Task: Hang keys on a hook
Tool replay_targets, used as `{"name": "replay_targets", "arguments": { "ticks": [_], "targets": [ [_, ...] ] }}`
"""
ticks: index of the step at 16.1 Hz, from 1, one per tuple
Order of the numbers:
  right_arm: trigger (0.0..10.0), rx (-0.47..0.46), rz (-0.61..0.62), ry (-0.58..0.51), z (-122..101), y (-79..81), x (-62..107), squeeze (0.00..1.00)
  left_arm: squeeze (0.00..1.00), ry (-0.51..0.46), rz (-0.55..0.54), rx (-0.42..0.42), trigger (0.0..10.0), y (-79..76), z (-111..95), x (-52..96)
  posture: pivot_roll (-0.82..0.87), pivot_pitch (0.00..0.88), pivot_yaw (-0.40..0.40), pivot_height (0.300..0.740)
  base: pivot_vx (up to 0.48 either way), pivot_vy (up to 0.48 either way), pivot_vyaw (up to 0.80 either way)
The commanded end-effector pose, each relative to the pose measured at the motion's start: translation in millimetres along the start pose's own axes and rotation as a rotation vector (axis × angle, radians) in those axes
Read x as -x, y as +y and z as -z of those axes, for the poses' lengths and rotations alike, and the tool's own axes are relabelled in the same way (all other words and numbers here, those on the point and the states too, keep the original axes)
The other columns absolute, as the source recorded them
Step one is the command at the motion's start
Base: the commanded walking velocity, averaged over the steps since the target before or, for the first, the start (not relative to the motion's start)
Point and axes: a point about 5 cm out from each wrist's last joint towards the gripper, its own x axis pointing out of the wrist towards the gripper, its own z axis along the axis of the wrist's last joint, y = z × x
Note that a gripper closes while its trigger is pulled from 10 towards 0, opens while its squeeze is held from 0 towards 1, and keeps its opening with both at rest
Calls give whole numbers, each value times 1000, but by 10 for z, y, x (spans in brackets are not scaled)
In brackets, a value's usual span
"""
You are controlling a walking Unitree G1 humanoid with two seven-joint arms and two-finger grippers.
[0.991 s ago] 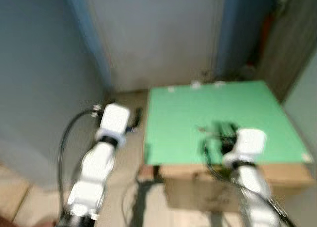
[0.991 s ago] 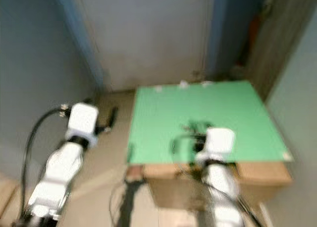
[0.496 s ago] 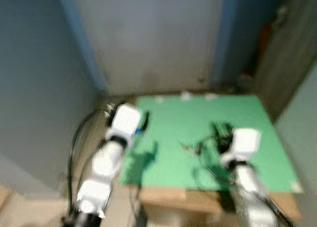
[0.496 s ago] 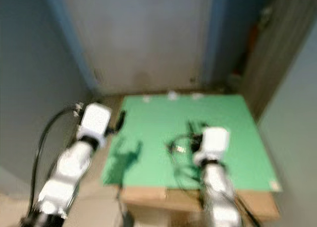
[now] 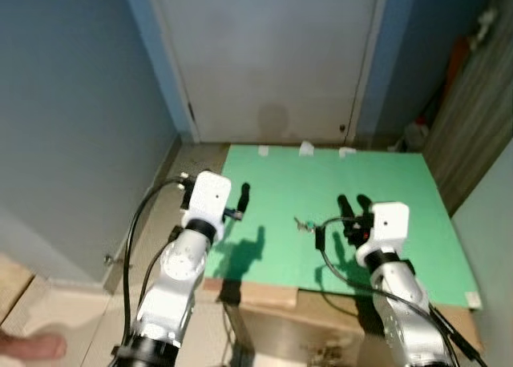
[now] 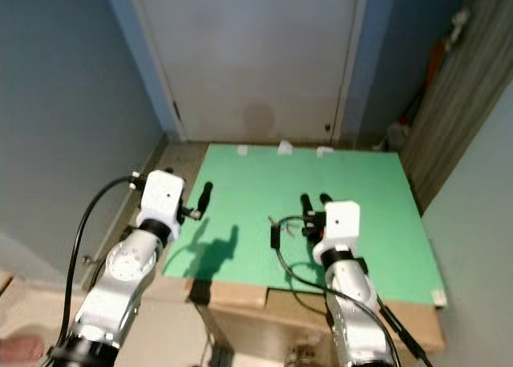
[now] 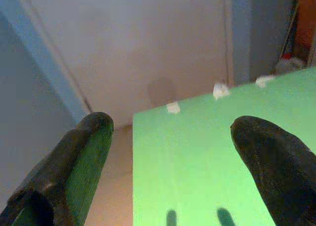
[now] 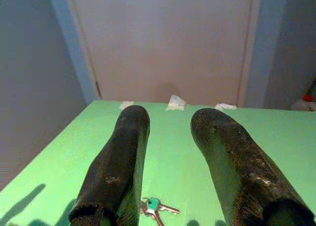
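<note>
- Pale door point(image 5: 268, 58) and blue walls close the background; before them you see a green board point(image 5: 409, 191) lying on a cardboard box point(image 5: 321, 307), with three small white tabs point(image 5: 305, 149) along the board's far edge.
- You find the right gripper point(image 5: 353, 204) held above the board's middle. Its two black fingers point(image 8: 121, 162) stand apart with a clear gap between them, and they hold nothing.
- You find the keys point(image 8: 154, 206) lying flat on the green board, just off the right gripper toward the robot's left and touching neither finger. In the right wrist view they show low in the gap between the two fingers, one key with a green head.
- A black cable point(image 5: 325, 247) loops beside the right wrist, close to the keys.
- You see the left gripper point(image 7: 173, 152) at the board's left edge, well apart from the keys. Its fingers point(image 7: 74, 167) are spread wide and empty, with bare green board between them.
- Shadows of both arms point(image 5: 240, 255) fall on the board's near part.
- Tan floor point(image 5: 188, 163) shows beyond the left gripper, between the board and the blue wall.
</note>
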Motion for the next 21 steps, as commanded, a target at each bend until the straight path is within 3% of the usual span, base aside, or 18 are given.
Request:
{"name": "replay_targets", "arguments": {
  "ticks": [1, 4, 7, 9, 10, 11, 12, 13, 14, 17, 20, 21],
  "targets": [
    [10000, 4, -20, 16, 10, 31, -9, 0, 0, 8, -16, -1, 10000, 124, 11, -60, -172, 33, 93, 740, 0, 0, 0],
    [10000, 25, -28, 28, 30, 3, 65, 0, 0, 35, -34, -35, 10000, 331, 26, -213, -212, 43, 93, 740, 0, 0, 0],
    [10000, 37, -4, 37, 33, -110, 162, 0, 0, 43, -90, -17, 10000, 571, 13, -382, -256, 44, 98, 740, 0, 0, 0],
    [10000, 40, 7, 48, 55, -136, 254, 0, 0, 29, -88, -34, 10000, 651, -64, -496, -279, 60, 105, 740, 0, 0, 0],
    [10000, 40, 9, 52, 59, -142, 283, 0, 0, 24, -85, -31, 10000, 657, -83, -517, -285, 65, 105, 740, 0, 0, 0],
    [10000, 42, 17, 72, 66, -184, 449, 0, 0, 38, -48, -30, 10000, 630, -113, -615, -329, 102, 95, 740, 0, 0, 0],
    [10000, 45, 16, 78, 66, -194, 498, 0, 0, 44, -44, -31, 10000, 625, -115, -634, -347, 111, 92, 740, 0, 0, 0],
    [10000, 56, -5, 102, 64, -224, 701, 0, 0, 77, -4, -53, 10000, 589, -108, -691, -399, 135, 89, 740, 0, 0, 0],
    [10000, 47, 2, 112, 51, -251, 790, 0, 0, 84, 16, -60, 10000, 570, -118, -716, -419, 145, 88, 740, 0, 0, 0],
    [10000, 15, 13, 135, -12, -304, 1033, 0, 0, 130, 79, -79, 10000, 517, -100, -754, -488, 222, 95, 740, 0, 0, 0],
    [10000, -29, -3, 215, -149, -344, 1514, 0, 0, 165, 150, -78, 10000, 413, -63, -770, -576, 330, 70, 740, 0, 0, 0],
    [10000, -39, -3, 226, -163, -344, 1570, 0, 0, 167, 158, -80, 10000, 403, -61, -770, -581, 338, 67, 740, 0, 0, 0]
  ]
}}
